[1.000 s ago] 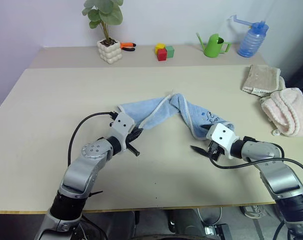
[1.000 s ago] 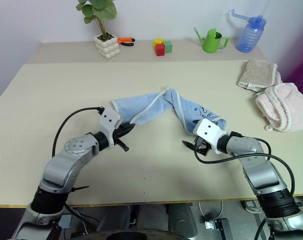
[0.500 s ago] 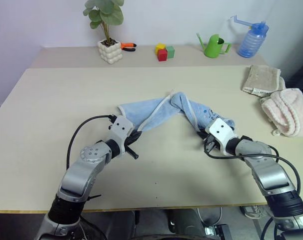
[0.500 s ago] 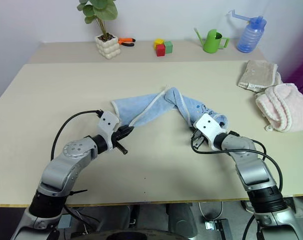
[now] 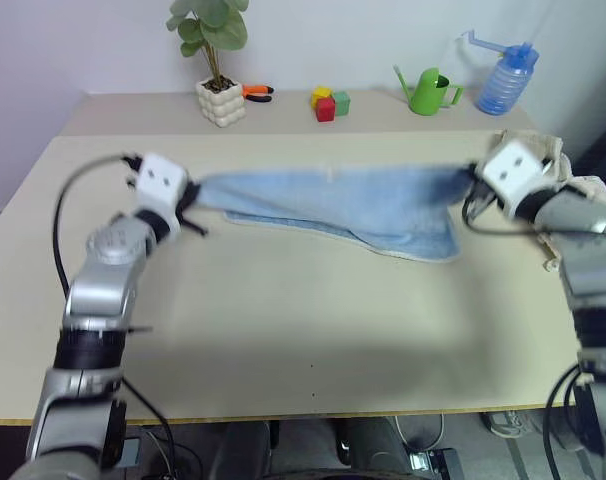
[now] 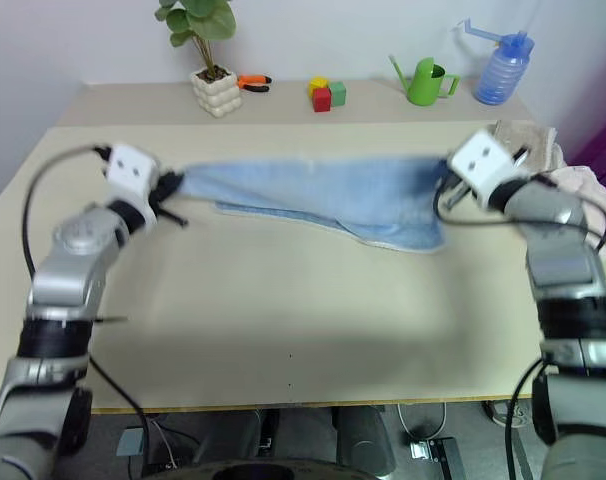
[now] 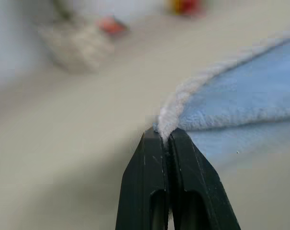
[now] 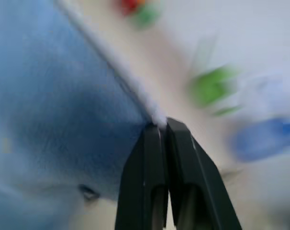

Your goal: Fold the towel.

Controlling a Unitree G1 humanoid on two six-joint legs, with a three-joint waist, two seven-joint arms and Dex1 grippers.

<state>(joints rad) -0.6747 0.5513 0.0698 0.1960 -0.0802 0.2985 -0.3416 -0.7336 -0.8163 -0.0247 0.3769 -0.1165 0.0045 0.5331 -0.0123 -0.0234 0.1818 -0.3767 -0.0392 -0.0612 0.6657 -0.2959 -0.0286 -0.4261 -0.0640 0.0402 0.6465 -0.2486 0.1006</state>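
Fluffy terry cloth towel (image 5: 363,205) hangs over a smooth matt table (image 5: 283,310).

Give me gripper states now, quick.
Left gripper: shut on the towel, pinching its pale hem at one end.
Right gripper: shut on the towel's other end.

The towel (image 5: 343,200) hangs stretched between the left gripper (image 5: 190,205) and the right gripper (image 5: 470,186) — a blue curtain barring passage across mid-table (image 5: 283,320). In front of it the tabletop lies bare. Just beside the right gripper sit a tan cloth (image 5: 543,150) and a pink towel (image 5: 593,195) — tight there. The far shelf holds a plant (image 5: 215,60), blocks (image 5: 327,102), a watering can (image 5: 427,90) and a bottle (image 5: 505,75).
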